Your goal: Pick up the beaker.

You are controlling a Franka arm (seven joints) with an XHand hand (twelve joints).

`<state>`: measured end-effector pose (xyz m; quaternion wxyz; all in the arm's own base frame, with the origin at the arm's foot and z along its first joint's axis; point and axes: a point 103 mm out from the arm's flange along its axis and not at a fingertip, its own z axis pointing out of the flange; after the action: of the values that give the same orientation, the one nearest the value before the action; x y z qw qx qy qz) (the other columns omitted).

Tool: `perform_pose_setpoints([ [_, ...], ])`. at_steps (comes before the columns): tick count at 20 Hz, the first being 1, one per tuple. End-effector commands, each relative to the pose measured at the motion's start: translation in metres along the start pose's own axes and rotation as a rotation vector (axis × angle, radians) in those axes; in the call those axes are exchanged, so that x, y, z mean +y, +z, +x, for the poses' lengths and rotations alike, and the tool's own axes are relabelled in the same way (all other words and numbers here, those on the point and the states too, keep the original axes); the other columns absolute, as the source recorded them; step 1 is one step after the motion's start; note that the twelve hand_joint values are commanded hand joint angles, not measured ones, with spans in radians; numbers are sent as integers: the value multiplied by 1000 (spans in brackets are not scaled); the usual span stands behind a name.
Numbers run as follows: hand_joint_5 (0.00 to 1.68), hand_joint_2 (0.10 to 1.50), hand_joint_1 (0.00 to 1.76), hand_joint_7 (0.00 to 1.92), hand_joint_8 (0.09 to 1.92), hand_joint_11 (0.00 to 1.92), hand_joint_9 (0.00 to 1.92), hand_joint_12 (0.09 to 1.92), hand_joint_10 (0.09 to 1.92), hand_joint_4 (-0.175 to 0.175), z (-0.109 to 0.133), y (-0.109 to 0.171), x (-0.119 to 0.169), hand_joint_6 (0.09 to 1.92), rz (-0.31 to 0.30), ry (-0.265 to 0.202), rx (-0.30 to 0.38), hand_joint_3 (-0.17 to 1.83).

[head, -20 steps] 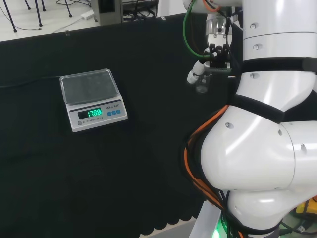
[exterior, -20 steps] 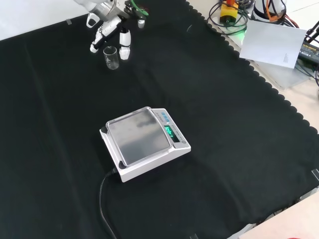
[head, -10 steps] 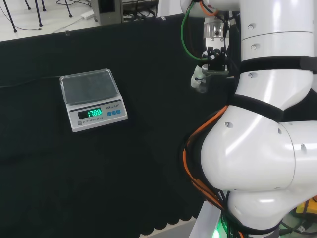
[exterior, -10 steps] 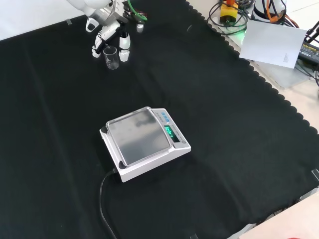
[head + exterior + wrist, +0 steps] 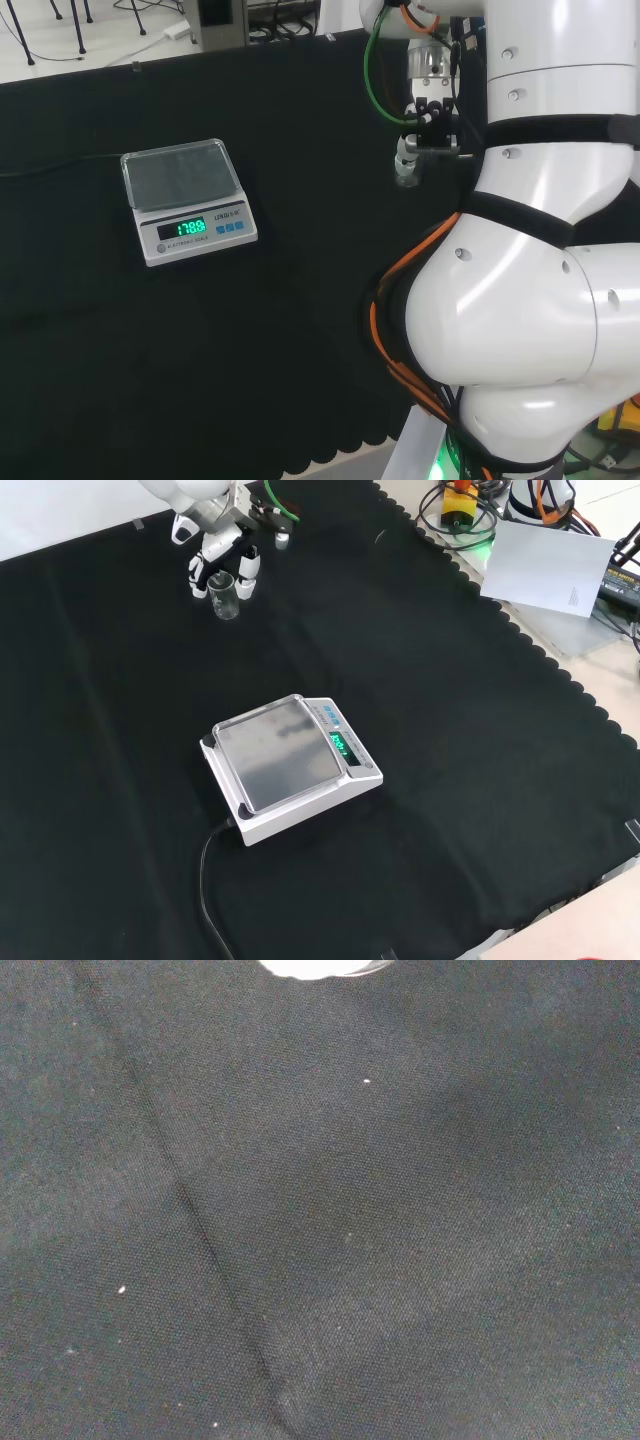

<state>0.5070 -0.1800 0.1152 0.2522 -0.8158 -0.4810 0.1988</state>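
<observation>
One clear beaker [image 5: 224,596] stands between the hand's [image 5: 222,542] half-curled, not yet gripping fingers [image 5: 246,568].

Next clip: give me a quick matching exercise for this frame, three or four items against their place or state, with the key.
Items:
1. beaker
2. scale
3. hand
4. sheet of paper

Places or states:
A. middle of the cloth, green display lit
B. off the cloth, at the front view's top right
C. upright on the cloth, near the front view's top
D. fingers on either side of the beaker

Pairs: 1-C, 2-A, 3-D, 4-B
</observation>
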Motion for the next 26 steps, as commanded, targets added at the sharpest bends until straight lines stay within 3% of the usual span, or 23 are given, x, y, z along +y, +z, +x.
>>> perform_pose_setpoints([
  [1,523,1043,1126,361,753,871,861,1095,685,-88,9,0,1,370,-72,1,-16,-175],
  [5,609,1068,1151,596,787,1017,1008,1023,657,-83,15,2,3,804,-95,4,-25,-175],
  [9,742,1106,1189,845,828,1132,1103,947,707,-90,17,2,3,906,-118,3,-25,-175],
  [12,884,1157,1154,931,859,1158,1118,914,775,-159,17,1,3,1068,-126,-4,-5,-76],
  [17,888,1150,1235,933,1103,1148,1120,911,853,-175,14,-6,0,1126,-128,-17,10,-9],
  [26,895,1145,1245,937,1117,1129,1116,914,870,-175,10,-28,-15,1121,-62,-78,25,-3],
])
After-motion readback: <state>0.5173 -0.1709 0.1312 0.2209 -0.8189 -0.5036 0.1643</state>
